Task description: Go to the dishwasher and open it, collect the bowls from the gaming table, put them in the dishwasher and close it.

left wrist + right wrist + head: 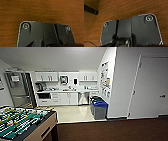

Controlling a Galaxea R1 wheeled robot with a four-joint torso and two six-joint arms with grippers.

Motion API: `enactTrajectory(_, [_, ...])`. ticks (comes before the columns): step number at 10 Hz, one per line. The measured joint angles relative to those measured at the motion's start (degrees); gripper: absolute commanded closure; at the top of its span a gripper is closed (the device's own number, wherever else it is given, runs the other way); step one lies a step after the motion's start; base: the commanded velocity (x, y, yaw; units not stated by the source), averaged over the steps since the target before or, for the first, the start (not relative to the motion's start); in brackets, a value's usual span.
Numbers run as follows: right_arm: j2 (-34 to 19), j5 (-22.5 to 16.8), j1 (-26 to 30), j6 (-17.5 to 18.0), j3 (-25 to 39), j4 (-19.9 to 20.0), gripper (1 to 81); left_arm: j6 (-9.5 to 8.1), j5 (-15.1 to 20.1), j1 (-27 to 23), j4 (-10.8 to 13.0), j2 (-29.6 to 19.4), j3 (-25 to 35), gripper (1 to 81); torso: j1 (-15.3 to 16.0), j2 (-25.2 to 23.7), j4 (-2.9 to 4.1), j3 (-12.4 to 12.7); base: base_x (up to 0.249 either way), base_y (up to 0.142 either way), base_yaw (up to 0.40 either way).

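Note:
The dishwasher (83, 98) is a stainless-steel front set under the counter at the far end of the kitchenette, ahead and slightly right of centre in the head view. Its door looks closed, flush with the white cabinets (68, 98) beside it. The bowls are out of view. Both wrist views look down on a brown wood-grain surface past the robot's own dark plates. Nothing is seen held by either arm.
A table-football table (22, 122) with a green field stands close at the lower left. Grey bins with blue lids (100, 109) line the right wall before the dishwasher. A steel fridge (15, 89) stands at the left, a white door (150, 87) at the right. Pale floor (72, 113) leads into the kitchenette.

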Motion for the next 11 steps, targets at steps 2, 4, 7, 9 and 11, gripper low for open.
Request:
enactTrajectory(2, [0.0, 0.0, 0.0, 0.0, 0.1, -0.1, 1.0, 0.0, -0.1, 0.0, 0.0, -0.2, 0.0, 1.0, 0.0, 0.0, 0.0, 0.0, 0.164, 0.0, 0.0])
enactTrajectory(4, [0.1, 0.0, 0.0, 0.0, 0.1, -0.1, 1.0, 0.0, 0.0, 0.2, 0.0, -0.4, 0.0, 1.0, 0.0, 0.0, 0.0, 0.0, 0.172, 0.0, 0.0])
enactTrajectory(7, [0.0, 0.0, -0.3, 0.0, 0.1, -0.1, 1.0, 0.0, -0.1, 0.3, 0.0, -0.2, 0.0, 1.0, 0.0, 0.0, 0.0, 0.0, 0.189, 0.0, 0.0])
enactTrajectory(9, [0.2, 0.0, -0.1, 0.0, 0.1, -0.1, 1.0, 0.0, -0.1, 0.3, 0.0, -0.2, 0.0, 1.0, 0.0, 0.0, 0.0, 0.0, 0.19, 0.0, 0.0])
enactTrajectory(11, [-0.1, 0.0, -0.1, 0.0, 0.1, -0.1, 1.0, 0.0, -0.1, 0.3, 0.0, 0.0, 0.0, 1.0, 0.0, 0.0, 0.0, 0.0, 0.19, 0.0, 0.0])
